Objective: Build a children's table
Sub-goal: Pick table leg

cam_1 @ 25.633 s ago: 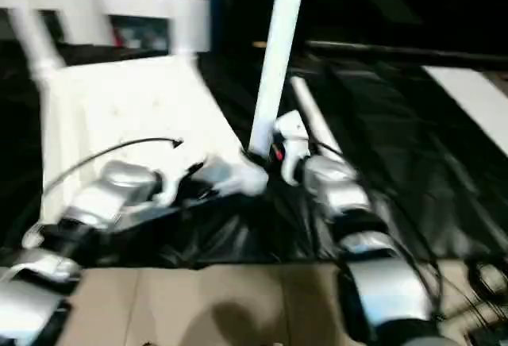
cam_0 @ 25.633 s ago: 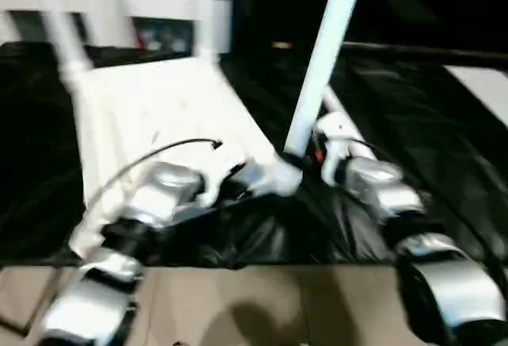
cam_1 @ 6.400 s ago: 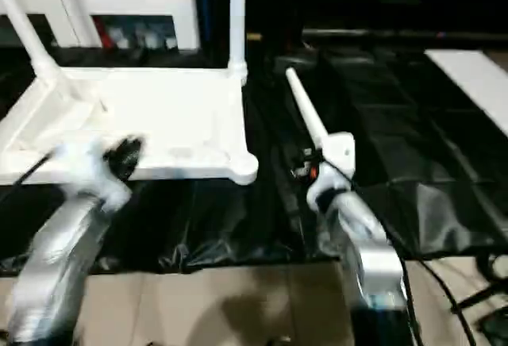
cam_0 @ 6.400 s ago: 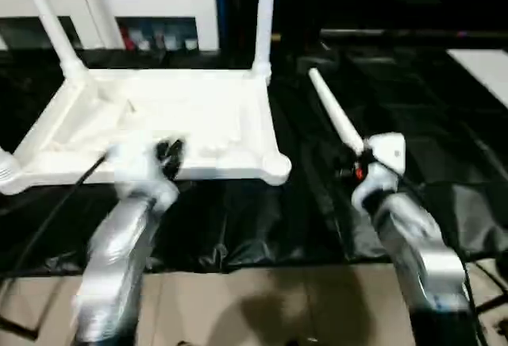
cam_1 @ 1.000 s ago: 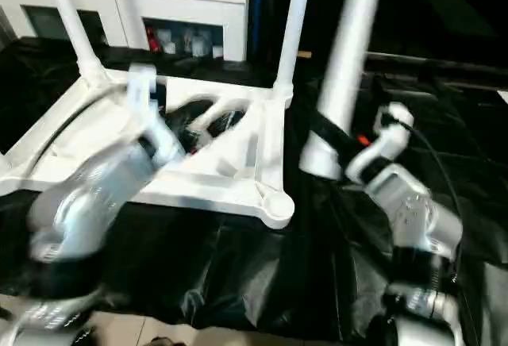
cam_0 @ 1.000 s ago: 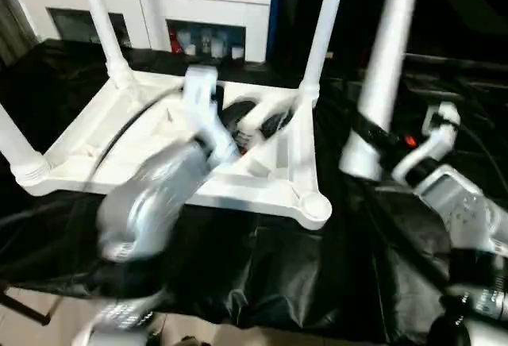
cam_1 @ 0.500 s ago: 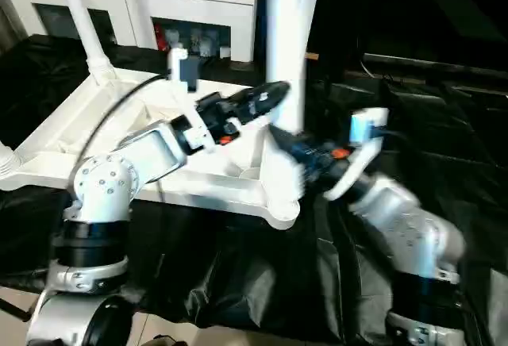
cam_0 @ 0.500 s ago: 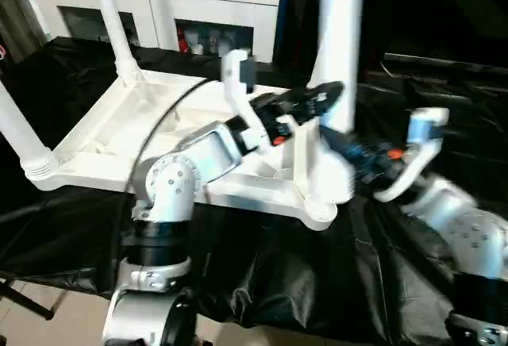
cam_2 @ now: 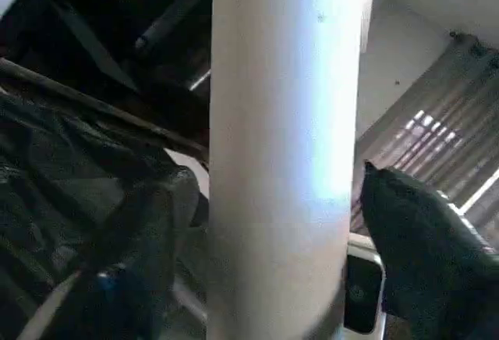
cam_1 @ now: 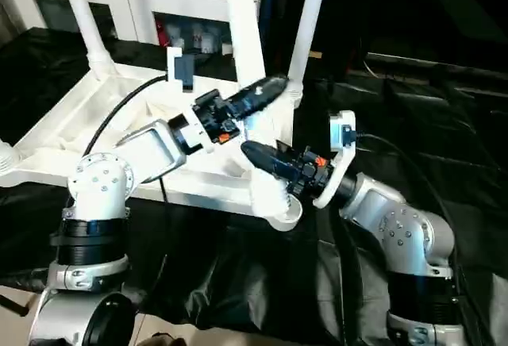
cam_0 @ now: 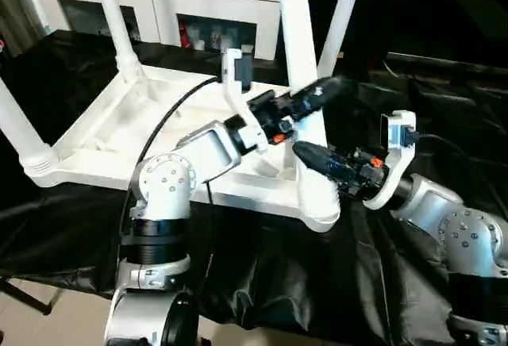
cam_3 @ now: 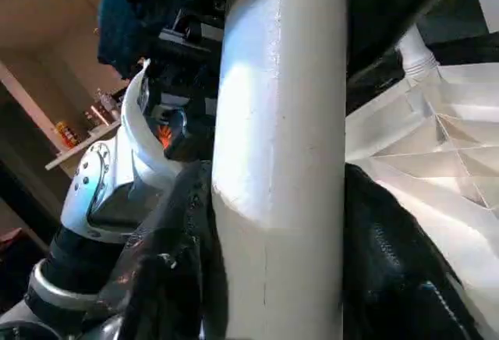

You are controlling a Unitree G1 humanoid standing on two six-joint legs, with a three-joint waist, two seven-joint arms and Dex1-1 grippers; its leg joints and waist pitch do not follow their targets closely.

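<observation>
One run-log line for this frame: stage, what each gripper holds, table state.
stage: seating fourth leg in near corner socket | left gripper: open around leg | right gripper: shut on leg | table: upside down, three legs standing

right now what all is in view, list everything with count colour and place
table top: one, white, upside down on the black sheet
legs already standing in corner sockets: three, white; far left, near left, far right
fourth leg: one, white, upright at the near right corner socket, held by the right gripper
black sheet: one, covering the work surface
cabinet: one, white with glass doors, behind the table
left gripper: black fingers either side of the fourth leg, higher up
right gripper: black fingers either side of the same leg, lower down
</observation>
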